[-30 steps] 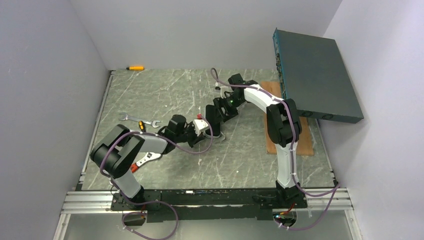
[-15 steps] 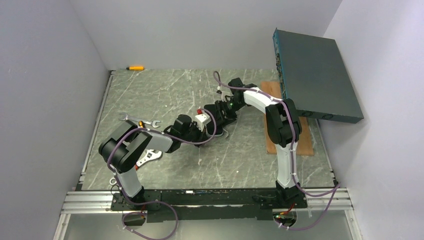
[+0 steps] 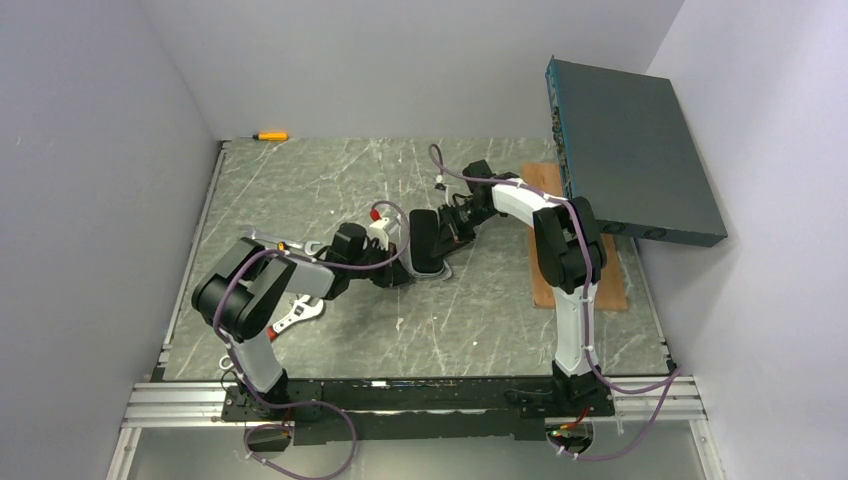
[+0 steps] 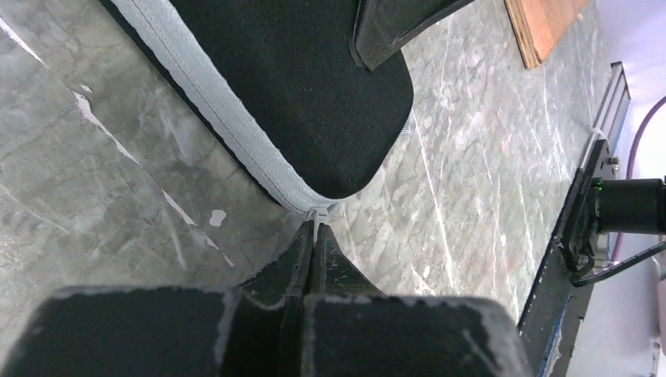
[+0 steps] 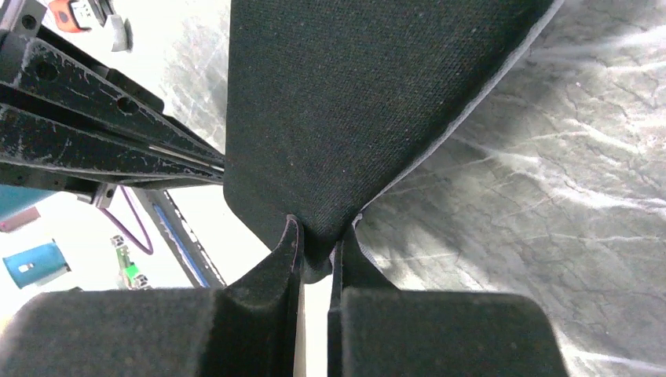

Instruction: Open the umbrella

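Looking down from above, the umbrella (image 3: 424, 243) lies as a black bundle near the middle of the worktop (image 3: 320, 185). The left end effector (image 3: 398, 272) is at its near end and the right end effector (image 3: 438, 222) at its right side. In the left wrist view, the jaws are pinched narrow on the pale zip pull (image 4: 317, 214) at the bundle's corner. In the right wrist view, the jaws clamp a fold of black fabric. The step looks like unzipping the cover. Next, the left should draw the pull along the seam while the right holds firm.

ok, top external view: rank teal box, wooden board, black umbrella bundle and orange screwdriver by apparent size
1. teal box
2. wooden board, partly covered, so its full extent is unsure
3. black umbrella bundle
4. orange screwdriver
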